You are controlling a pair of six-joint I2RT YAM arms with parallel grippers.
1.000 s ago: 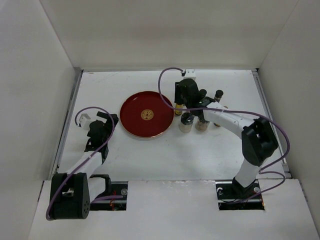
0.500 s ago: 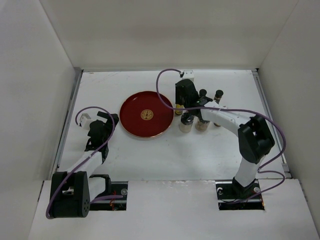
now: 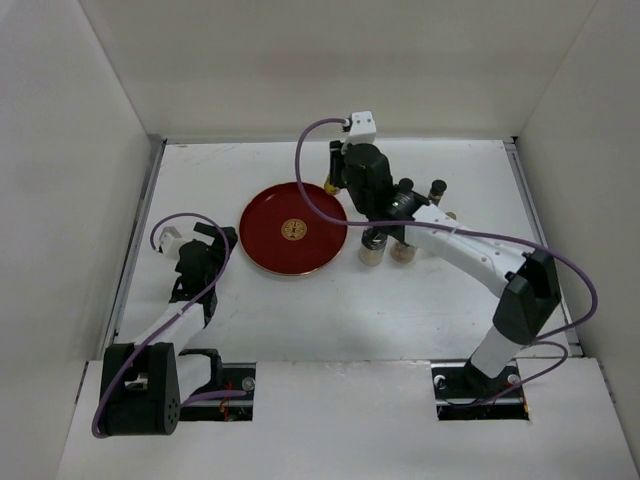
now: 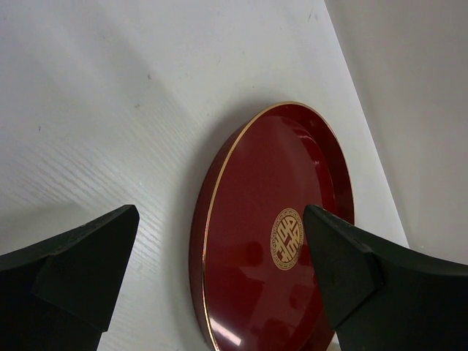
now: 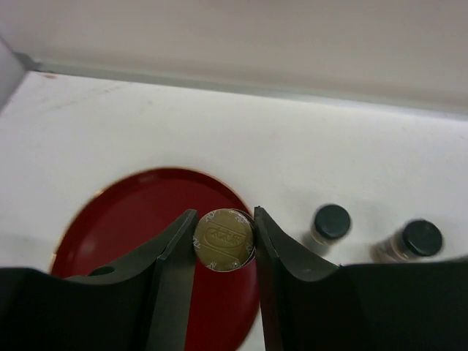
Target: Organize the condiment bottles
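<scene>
My right gripper [image 5: 224,214] is shut on a small bottle with a pale gold embossed cap [image 5: 223,239]. It holds the bottle above the right edge of the round red tray [image 5: 124,212]. In the top view this gripper [image 3: 338,185] hangs over the tray's [image 3: 262,215] back right rim. Two black-capped bottles [image 3: 405,187] [image 3: 437,187] stand to the right, also seen in the right wrist view [image 5: 331,221] [image 5: 419,238]. Two wider jars [image 3: 372,246] [image 3: 403,250] stand in front of them. My left gripper [image 3: 205,242] is open and empty, left of the tray [image 4: 248,219].
White walls enclose the table on the left, back and right. The right arm's purple cable [image 3: 310,170] loops over the tray's back edge. The left arm's cable [image 3: 185,222] arches over its wrist.
My right gripper has risen from the bottle cluster and swung left and back toward the tray, carrying the gold-capped bottle. The left arm has not moved.
</scene>
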